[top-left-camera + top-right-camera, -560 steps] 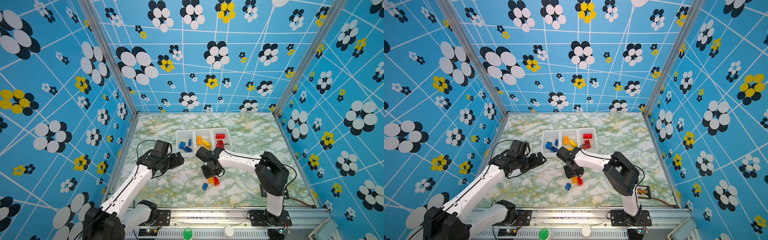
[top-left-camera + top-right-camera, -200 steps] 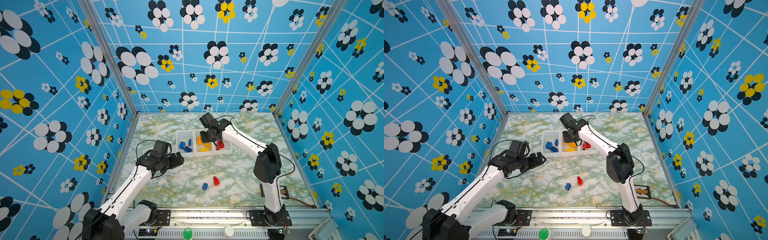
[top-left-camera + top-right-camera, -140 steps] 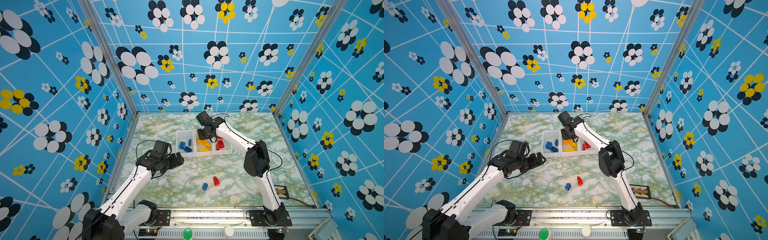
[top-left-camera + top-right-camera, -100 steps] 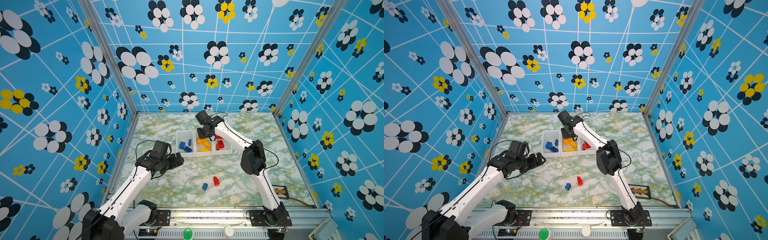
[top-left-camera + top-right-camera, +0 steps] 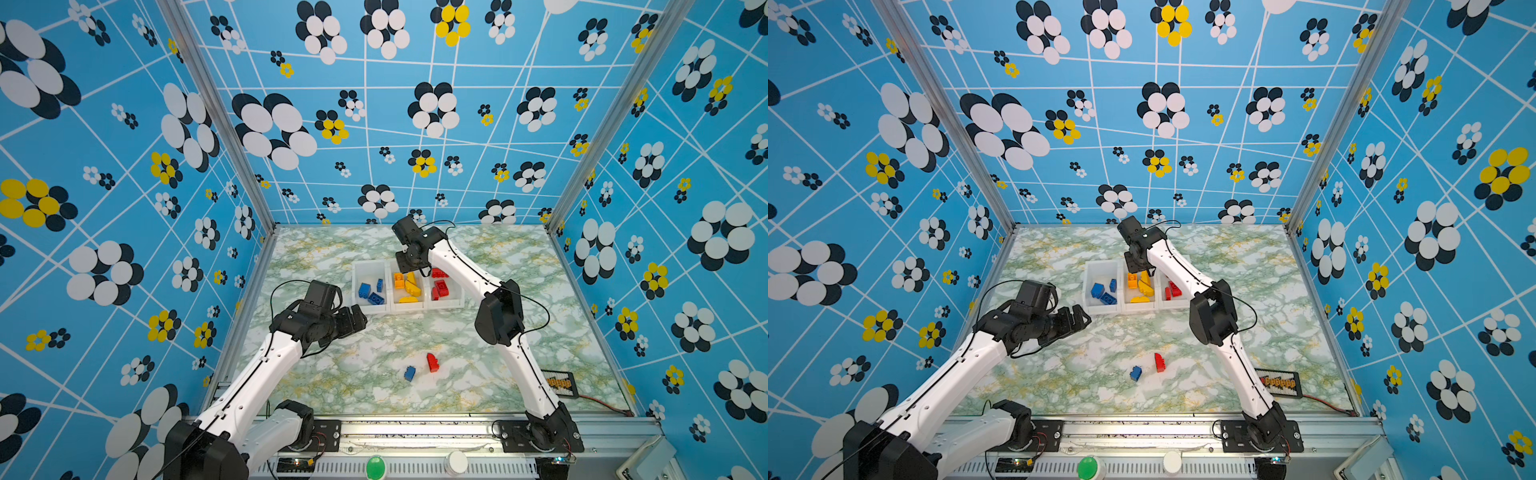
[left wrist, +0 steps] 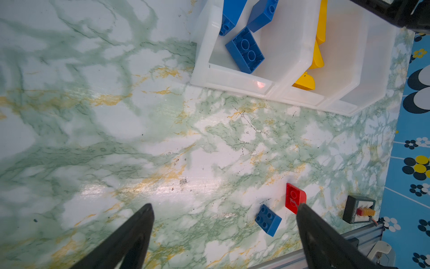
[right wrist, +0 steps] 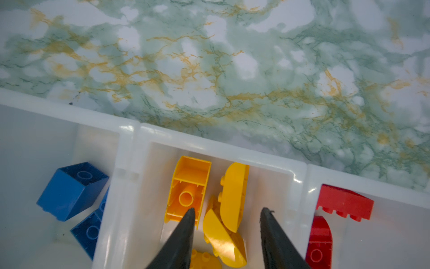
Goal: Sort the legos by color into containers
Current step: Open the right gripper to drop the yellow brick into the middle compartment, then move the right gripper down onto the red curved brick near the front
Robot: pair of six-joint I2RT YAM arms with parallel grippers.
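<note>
Right gripper (image 7: 227, 210) hangs over the middle of three white containers (image 5: 409, 307) near the tabletop's (image 5: 332, 249) far edge, fingers parted and empty above the yellow legos (image 7: 233, 198); left gripper (image 6: 224, 206), spread wide, holds nothing in front of the left container; a red brick (image 5: 432, 362) and a blue brick (image 5: 409, 372) lie loose toward the near edge.

Both top views look down from high at the front on the whole surface (image 5: 395, 332). The left wrist view is nearer; the right wrist view sits close above the containers (image 7: 221, 148), which all views share.
</note>
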